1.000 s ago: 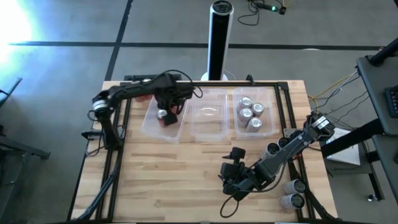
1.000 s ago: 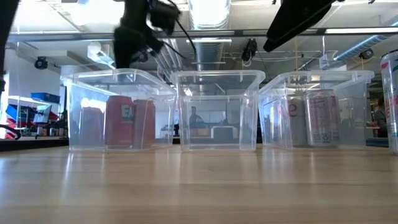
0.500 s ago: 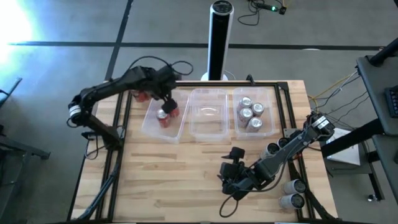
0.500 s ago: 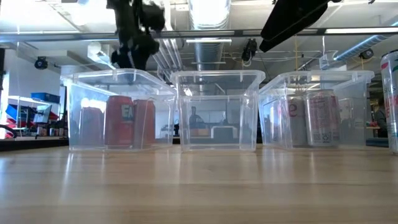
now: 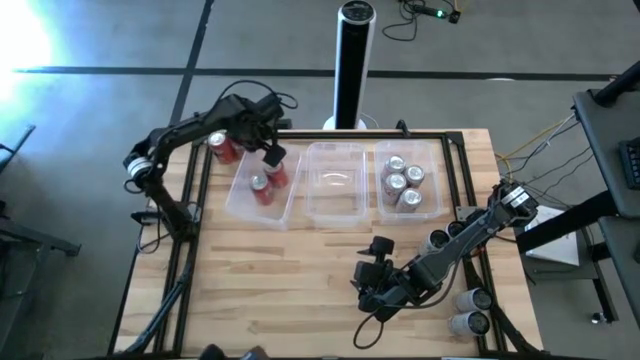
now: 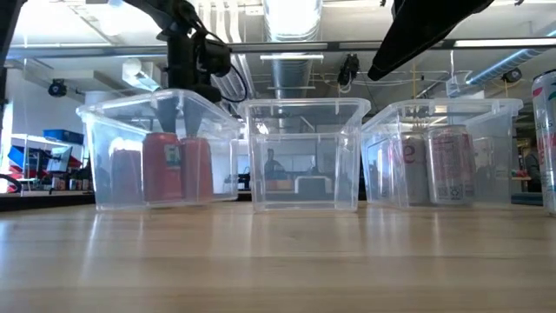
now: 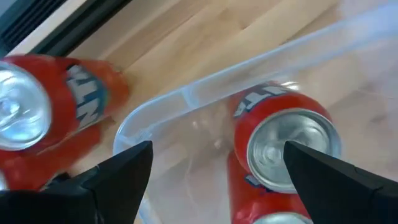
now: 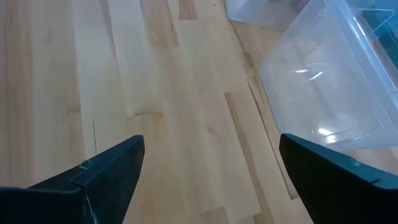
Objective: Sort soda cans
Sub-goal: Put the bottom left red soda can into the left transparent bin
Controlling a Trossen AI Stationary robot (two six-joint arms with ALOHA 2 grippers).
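Left gripper (image 5: 268, 152) over the back corner of the left tub (image 5: 243, 205), fingers spread wide, holding nothing. Two red cans (image 5: 224, 150) upright on the table just outside that tub's wall, off to one side of the open jaws and apart from them; long axes vertical, silver tops up. Two more red cans (image 5: 265, 184) already inside the tub, beneath and just ahead of the jaws. Right gripper (image 5: 372, 284) far off, low over bare wood, also wide and empty; plainly the left arm nearer.

Left wrist view: tub rim (image 7: 205, 90) between outside cans (image 7: 37, 115) and inside cans (image 7: 283, 146). Low view: outside cans not clearly distinguishable.
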